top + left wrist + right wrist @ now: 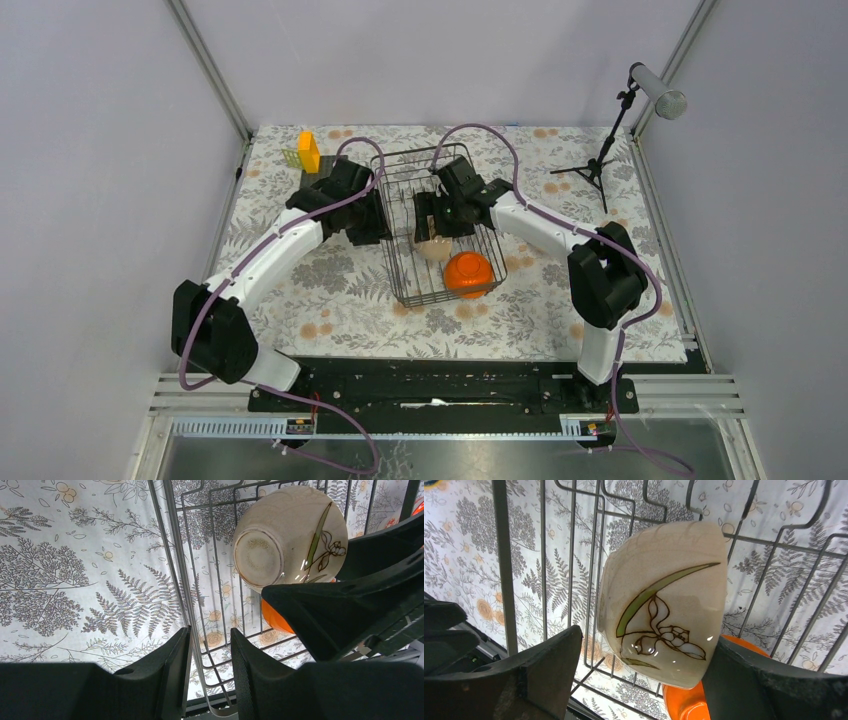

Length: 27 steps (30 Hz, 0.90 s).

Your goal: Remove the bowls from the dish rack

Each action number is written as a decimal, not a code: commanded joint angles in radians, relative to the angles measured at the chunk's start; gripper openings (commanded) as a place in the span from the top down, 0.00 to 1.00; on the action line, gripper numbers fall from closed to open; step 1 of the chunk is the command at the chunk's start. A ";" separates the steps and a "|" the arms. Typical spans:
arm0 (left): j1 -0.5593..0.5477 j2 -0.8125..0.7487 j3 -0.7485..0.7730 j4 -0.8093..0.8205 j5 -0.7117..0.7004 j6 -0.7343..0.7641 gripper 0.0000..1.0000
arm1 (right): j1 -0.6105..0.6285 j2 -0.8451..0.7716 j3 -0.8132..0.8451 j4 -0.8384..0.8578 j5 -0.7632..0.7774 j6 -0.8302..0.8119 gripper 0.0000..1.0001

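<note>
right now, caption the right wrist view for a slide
Right gripper straddles a cream ceramic bowl with a green leaf drawing, tipped in the black wire dish rack.

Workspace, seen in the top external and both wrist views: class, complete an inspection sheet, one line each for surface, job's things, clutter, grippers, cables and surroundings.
Surface: floral tablecloth covers the table.
Job's things: dish rack mid-table; inside it a tipped beige bowl with a flower drawing, and an orange bowl; no other bowls seen.
Clutter: yellow-orange object at back left, unclear what.
Grippers: left gripper straddles the rack's side wire, jaws narrowly apart; right gripper open around the beige bowl.
Cables: purple cables loop along both arms.
Surroundings: microphone stand at back right; plain grey walls.
</note>
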 commanded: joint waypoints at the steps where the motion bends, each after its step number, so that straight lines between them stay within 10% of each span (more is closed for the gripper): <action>1: -0.003 -0.032 -0.013 0.036 0.011 0.003 0.61 | 0.005 -0.046 -0.025 0.048 -0.070 -0.004 0.13; 27: -0.003 0.092 0.140 0.037 0.149 -0.004 0.62 | -0.080 -0.135 -0.209 0.266 -0.264 0.011 0.22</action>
